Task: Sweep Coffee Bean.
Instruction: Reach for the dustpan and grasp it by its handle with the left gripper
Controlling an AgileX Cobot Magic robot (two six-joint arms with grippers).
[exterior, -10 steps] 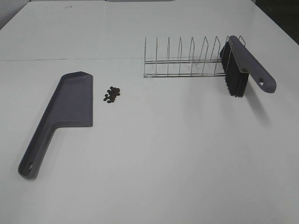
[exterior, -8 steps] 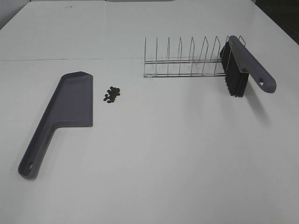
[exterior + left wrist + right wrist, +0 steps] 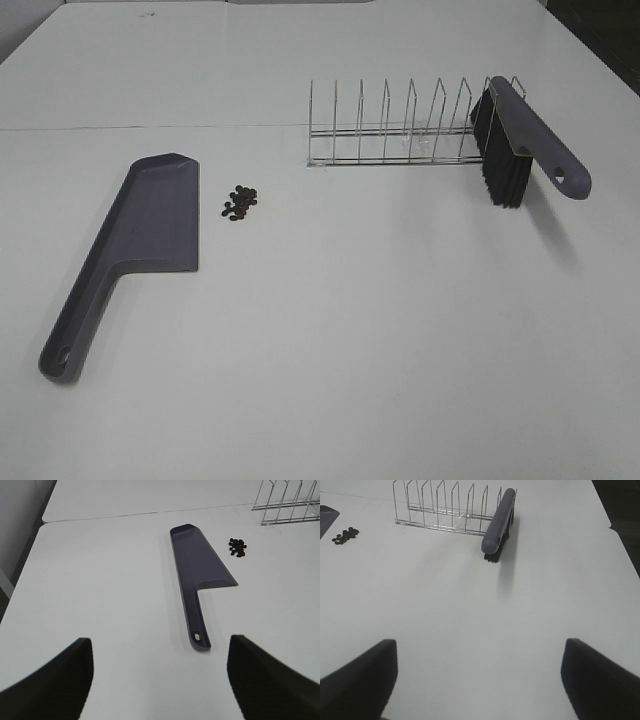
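A small pile of dark coffee beans (image 3: 240, 203) lies on the white table just right of the purple-grey dustpan (image 3: 135, 240), which lies flat with its handle toward the front left. A purple-grey brush with black bristles (image 3: 512, 145) leans on the right end of the wire rack (image 3: 400, 130). The left wrist view shows the dustpan (image 3: 200, 575), the beans (image 3: 237, 547) and my open, empty left gripper (image 3: 160, 680), well short of the handle. The right wrist view shows the brush (image 3: 498, 522), the beans (image 3: 345, 535) and my open, empty right gripper (image 3: 480, 680). Neither gripper appears in the high view.
The wire rack with several upright dividers stands at the back centre-right and also shows in the right wrist view (image 3: 445, 507). A seam between table tops (image 3: 150, 127) runs across behind the dustpan. The table's right edge (image 3: 615, 530) lies beyond the brush.
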